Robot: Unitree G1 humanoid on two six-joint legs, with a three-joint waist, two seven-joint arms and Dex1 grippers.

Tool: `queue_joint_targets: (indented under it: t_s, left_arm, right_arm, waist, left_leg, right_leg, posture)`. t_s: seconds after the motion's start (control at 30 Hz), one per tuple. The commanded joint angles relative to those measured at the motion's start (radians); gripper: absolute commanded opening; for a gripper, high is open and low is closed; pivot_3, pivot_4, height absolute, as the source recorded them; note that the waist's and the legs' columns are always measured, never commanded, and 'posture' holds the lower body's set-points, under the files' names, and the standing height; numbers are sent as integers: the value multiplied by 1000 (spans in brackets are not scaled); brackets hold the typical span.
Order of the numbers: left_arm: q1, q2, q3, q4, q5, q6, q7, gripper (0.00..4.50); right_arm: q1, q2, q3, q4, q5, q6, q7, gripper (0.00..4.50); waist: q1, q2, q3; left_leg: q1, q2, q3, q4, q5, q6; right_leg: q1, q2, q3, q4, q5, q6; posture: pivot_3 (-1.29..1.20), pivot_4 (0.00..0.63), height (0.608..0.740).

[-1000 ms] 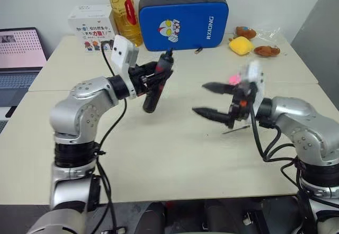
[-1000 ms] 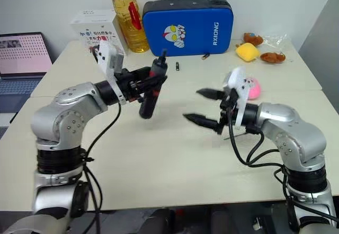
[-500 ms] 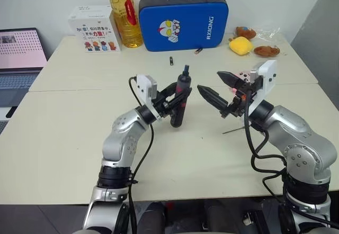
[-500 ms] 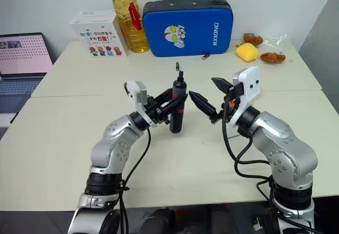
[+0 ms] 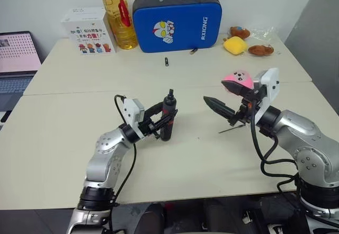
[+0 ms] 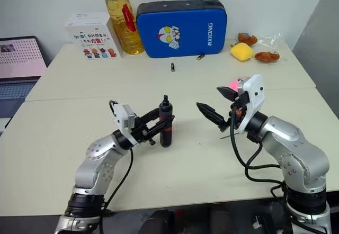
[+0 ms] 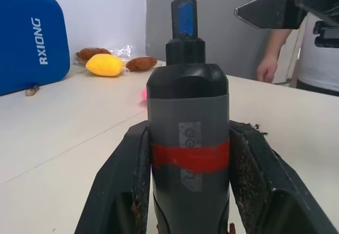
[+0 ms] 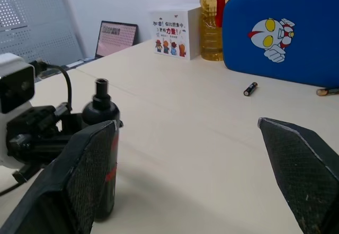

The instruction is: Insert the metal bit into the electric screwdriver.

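Look first at the tall, clear plastic bottle [image 5: 115, 15] at the back of the pale, smooth table [image 5: 63, 138]. It is nearly full of yellow oil and has a red handle. Just beside it stands a white cardboard box [image 5: 87, 30] with small cartoon pictures, and on the bottle's other side stands a big blue zip case [image 5: 175, 21] with a cartoon hero face. You cannot see inside the case or the box.

In front of the blue case, well apart from it, you see the slim black pen-shaped electric screwdriver [image 5: 167, 122]. It is held upright above the table with its narrow tip up and a red band around it. Your left gripper [image 5: 161, 124] is clenched on it, one black finger on each side, pressing the red band, as the left wrist view shows.

Your right gripper [image 5: 229, 99] is spread wide with nothing in it. Its two black fingers are pointed and rough like sandpaper. It hangs above the table, further from the blue case than the small black stubby cylinder [image 5: 166, 61] is.

The thin, dark grey metal bit [image 5: 232, 129], straight like a needle, lies flat on the table just below the right gripper, well apart from the screwdriver.

Near the blue case's far end lie a soft yellow toy [image 5: 234, 45] and two brown plush toys [image 5: 260, 49].
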Motion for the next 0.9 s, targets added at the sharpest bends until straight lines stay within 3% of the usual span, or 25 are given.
queue_joint_targets:
  t_s: [0.03,0.53,0.67,0.9]
  left_arm:
    - [42,67,26,-61,-23,50,-18,1692]
    - [-10,107,16,-106,-56,100,1,1692]
    - [-191,60,-9,-63,-69,107,0,1692]
    - [-267,-8,-56,12,-47,86,-37,1692]
  right_arm:
    - [-11,-18,4,-1,3,-25,26,4500]
    - [3,-58,27,56,-42,-78,81,4500]
    - [2,-217,96,153,-175,-184,243,4500]
    - [-100,-407,262,386,-354,-356,525,4500]
  waist:
    - [1,0,0]
    - [4,0,0]
    - [14,0,0]
    - [1,-1,0]
  left_leg:
    - [0,0,0,0,0,0]
    - [0,0,0,0,0,0]
    - [-2,-1,-1,2,0,0]
    - [-2,-2,3,4,-1,2]
  right_leg:
    - [0,0,0,0,0,0]
    - [0,0,0,0,0,0]
    - [0,0,-1,0,0,0]
    - [1,-1,1,-3,1,2]
  posture:
    - [0,150,740]
    - [0,150,740]
    - [0,150,740]
    - [0,150,740]
